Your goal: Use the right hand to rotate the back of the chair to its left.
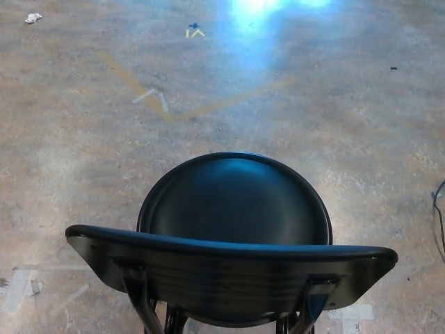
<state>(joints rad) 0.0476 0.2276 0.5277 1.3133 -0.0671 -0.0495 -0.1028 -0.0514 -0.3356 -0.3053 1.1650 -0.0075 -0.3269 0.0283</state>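
A black chair stands on the floor right below me in the head view. Its round seat (235, 198) faces away from me. The curved backrest (229, 268) runs across the lower part of the picture, nearest to me, on two metal uprights. Neither of my hands shows in this view.
A worn concrete floor (83, 139) with yellow and white tape marks (154, 96) lies beyond the chair. A crumpled white scrap (33, 18) lies at the far left. A dark cable (439, 216) runs along the right edge. Bright light glares at the top.
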